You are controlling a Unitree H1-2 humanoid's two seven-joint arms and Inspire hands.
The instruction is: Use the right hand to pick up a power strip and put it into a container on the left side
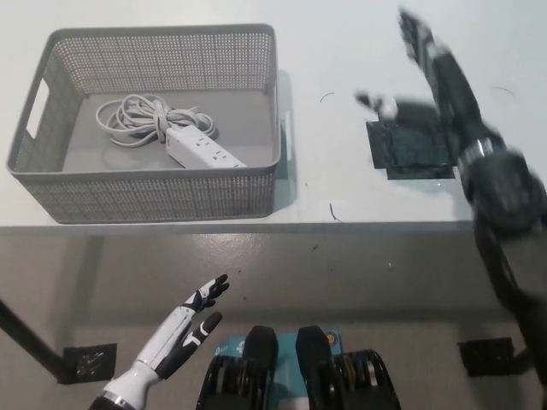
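The power strip is seen lying in the basket with its cord. The right hand is held empty and spread above the table; the left hand is rested open below.

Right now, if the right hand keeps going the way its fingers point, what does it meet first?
Nothing visible: the right hand points up toward the far table edge, bare to the frame top. Height above it is unclear.

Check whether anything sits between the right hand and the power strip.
The basket's right wall does: the power strip lies inside the grey mesh basket, and the open right hand is over the table to its right. Nothing else intervenes.
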